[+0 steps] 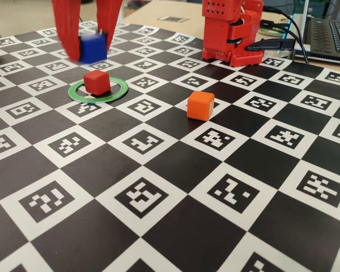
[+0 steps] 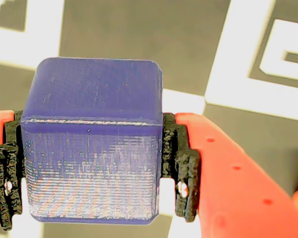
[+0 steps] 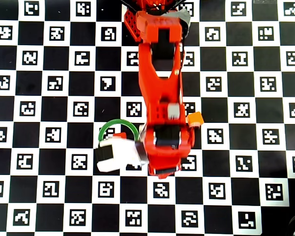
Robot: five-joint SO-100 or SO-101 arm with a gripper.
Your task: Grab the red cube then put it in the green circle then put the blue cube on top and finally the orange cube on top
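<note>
Nearest my fixed camera is the checkered desk (image 1: 175, 170), its black and white squares printed with markers and filling the whole foreground. Behind it, at the far edge, I see the arm's red base (image 1: 232, 31) with cables running off to the right. From overhead the red arm (image 3: 160, 88) reaches down the middle of the board and covers most of what lies under it.

The green circle (image 1: 97, 90) lies flat on the left of the fixed view. Overhead I only get its upper arc (image 3: 118, 124); the rest is under the wrist.

The gripper (image 1: 92, 45) hangs above and just behind the ring in the fixed view, clenched on the blue cube (image 1: 93, 47), which is off the desk. My wrist camera confirms it: the blue cube (image 2: 94, 144) sits squarely between the black pads (image 2: 186, 173), pinched on both sides.

The red cube (image 1: 96, 82) sits inside the ring, resting on the board. Overhead only a sliver of it (image 3: 120, 134) shows.

The orange cube (image 1: 200, 105) stands alone on the desk, right of the ring and well apart from it. Overhead it (image 3: 194, 119) peeks out just beside the arm.
</note>
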